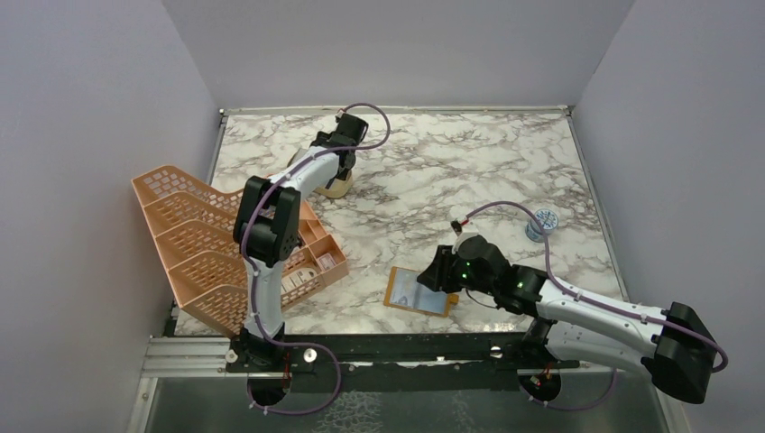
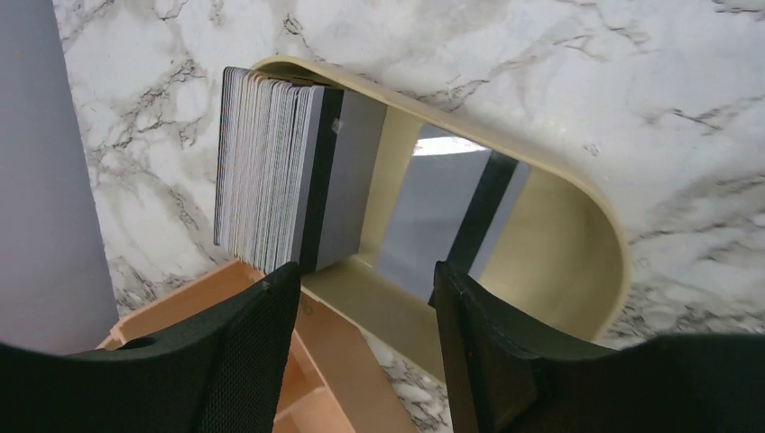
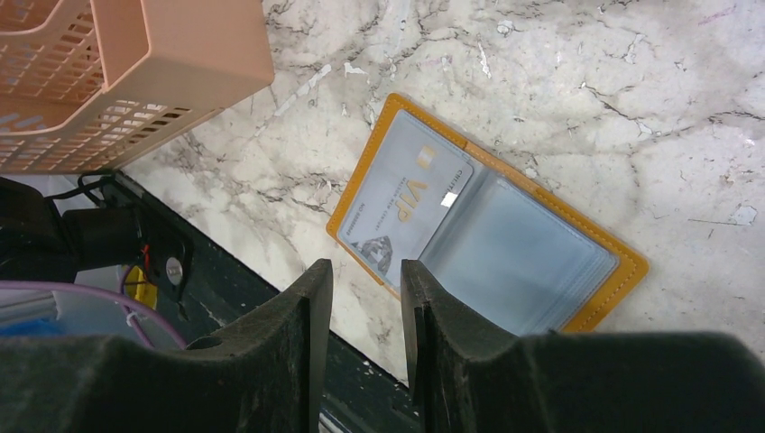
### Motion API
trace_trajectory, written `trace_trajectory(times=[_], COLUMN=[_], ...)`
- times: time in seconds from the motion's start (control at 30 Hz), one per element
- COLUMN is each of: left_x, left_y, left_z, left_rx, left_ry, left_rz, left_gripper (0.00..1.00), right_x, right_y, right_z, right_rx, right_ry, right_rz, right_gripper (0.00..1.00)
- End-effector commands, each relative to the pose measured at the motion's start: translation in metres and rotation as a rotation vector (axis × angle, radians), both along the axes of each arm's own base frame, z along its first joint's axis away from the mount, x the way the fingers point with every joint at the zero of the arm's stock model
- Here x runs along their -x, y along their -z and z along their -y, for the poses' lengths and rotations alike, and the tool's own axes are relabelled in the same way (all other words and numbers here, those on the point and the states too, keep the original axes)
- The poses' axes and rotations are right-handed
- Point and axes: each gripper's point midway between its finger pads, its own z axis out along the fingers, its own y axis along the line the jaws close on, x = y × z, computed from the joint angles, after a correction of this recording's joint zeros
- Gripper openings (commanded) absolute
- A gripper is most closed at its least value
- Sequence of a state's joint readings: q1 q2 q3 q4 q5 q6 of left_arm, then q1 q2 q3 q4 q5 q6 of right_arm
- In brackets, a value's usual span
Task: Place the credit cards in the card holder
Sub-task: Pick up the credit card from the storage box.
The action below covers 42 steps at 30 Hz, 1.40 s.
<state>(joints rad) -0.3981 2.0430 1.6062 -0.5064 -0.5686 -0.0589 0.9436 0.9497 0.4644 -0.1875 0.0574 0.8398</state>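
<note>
A stack of pale grey credit cards [image 2: 271,171] stands on edge at the left end of a tan oval dish [image 2: 559,244]. One more card [image 2: 442,225] leans apart from the stack in the dish's middle. My left gripper [image 2: 365,280] hovers just over the dish's near rim, open, with nothing between its fingers. The mustard-orange card holder [image 3: 532,253] lies spread open near the table's front edge, and a silvery VIP card [image 3: 406,198] sits in its left pocket. My right gripper [image 3: 365,271] hangs above the holder's far side, jaws a little apart and empty.
A big peach lattice rack [image 1: 207,253] stands at the left, close to the dish [image 1: 338,188] and the left arm. A small blue-and-white round object [image 1: 542,224] sits at the right. The dark front rail [image 1: 406,347] runs just below the card holder [image 1: 417,293].
</note>
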Motion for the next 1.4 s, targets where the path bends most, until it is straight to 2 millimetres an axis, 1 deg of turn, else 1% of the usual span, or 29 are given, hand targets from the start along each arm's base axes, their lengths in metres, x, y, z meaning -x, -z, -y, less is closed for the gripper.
trace_trajectory(times=[0.0, 0.17, 0.3, 0.37, 0.43, 0.57, 0.67, 0.73, 0.8, 0.9, 1.13, 1.27, 1.37], left_x=[-0.023, -0.037, -0.044, -0.044, -0.044, -0.046, -0.047, -0.046, -0.046, -0.047, -0.050, -0.051, -0.051], left_y=[-0.008, -0.012, -0.007, -0.002, 0.001, 0.006, 0.010, 0.013, 0.015, 0.010, 0.002, 0.005, 0.007], left_z=[-0.027, -0.032, -0.040, -0.047, -0.050, -0.044, -0.045, -0.050, -0.054, -0.057, -0.057, -0.056, -0.055], left_rx=[-0.099, -0.110, -0.114, -0.117, -0.107, -0.067, -0.067, -0.079, -0.084, -0.096, -0.108, -0.103, -0.102], left_ry=[-0.032, -0.042, -0.048, -0.061, -0.064, -0.032, -0.032, -0.040, -0.047, -0.053, -0.046, -0.039, -0.033], left_rz=[0.018, 0.036, 0.031, 0.020, 0.014, 0.002, -0.006, -0.015, -0.016, -0.007, 0.005, 0.000, -0.004], left_gripper=[0.59, 0.61, 0.62, 0.62, 0.61, 0.60, 0.60, 0.59, 0.57, 0.53, 0.40, 0.37, 0.32], right_x=[-0.002, -0.002, -0.003, -0.004, -0.004, -0.005, -0.005, -0.005, -0.005, -0.005, -0.006, -0.007, -0.007], right_y=[-0.003, -0.001, -0.002, -0.003, -0.004, -0.006, -0.007, -0.006, -0.006, -0.006, -0.003, -0.003, -0.002], right_z=[0.003, 0.007, 0.006, 0.005, 0.004, 0.003, 0.003, 0.003, 0.003, 0.003, 0.002, 0.001, 0.001], right_rx=[0.007, 0.017, 0.017, 0.020, 0.022, 0.015, 0.013, 0.016, 0.017, 0.014, 0.013, 0.020, 0.023], right_ry=[0.010, 0.026, 0.025, 0.025, 0.023, 0.024, 0.021, 0.021, 0.023, 0.023, 0.020, 0.018, 0.017], right_rz=[0.029, 0.026, 0.028, 0.027, 0.028, 0.032, 0.033, 0.033, 0.033, 0.034, 0.037, 0.039, 0.037], right_gripper=[0.35, 0.35, 0.35, 0.35, 0.35, 0.35, 0.35, 0.35, 0.35, 0.35, 0.35, 0.34, 0.34])
